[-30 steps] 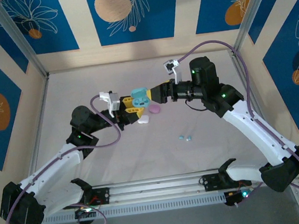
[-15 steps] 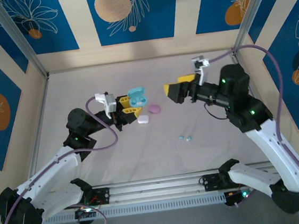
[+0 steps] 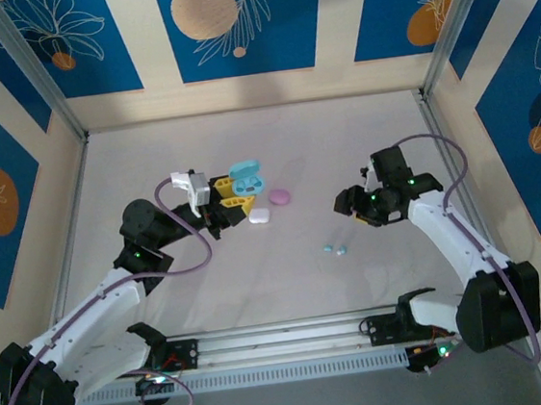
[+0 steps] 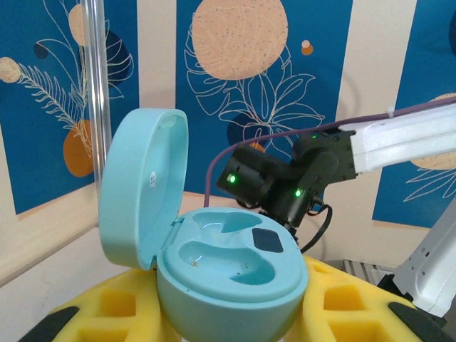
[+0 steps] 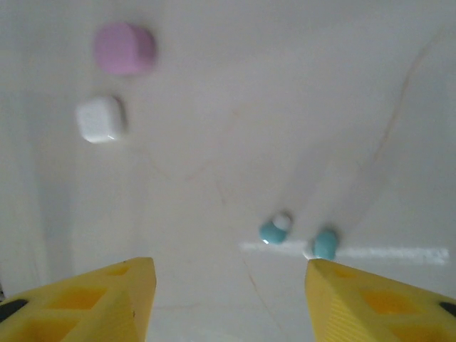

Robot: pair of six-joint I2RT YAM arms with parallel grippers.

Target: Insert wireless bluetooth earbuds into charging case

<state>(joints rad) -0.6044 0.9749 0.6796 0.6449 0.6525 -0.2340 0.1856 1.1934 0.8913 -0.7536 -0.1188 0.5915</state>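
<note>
Two tiny glossy cyan earbuds [image 5: 274, 229] lie on the pale desk [image 3: 341, 137], right of its middle and toward the near edge. They sit close together but apart. From the right wrist camera, the left-hand bud shows a whitish tip and both are rounded, though slightly blurred.

The right claw [image 5: 228, 299] hangs released above them, its yellow fingers [image 5: 107, 299] spread wide with nothing between. Farther off toward the desk's middle rest a closed pink case [image 5: 125, 48] and a closed white case [image 5: 100, 119], near each other.

From above, the left claw [image 3: 234, 193] is clenched on an open cyan charging case [image 3: 247, 178], held up left of the desk's middle. The left wrist camera looks into that case, showing two moulded wells, both empty, and a small dark square between them. The raised lid [image 4: 142, 185] carries a small white mark with dark print too small to read.
</note>
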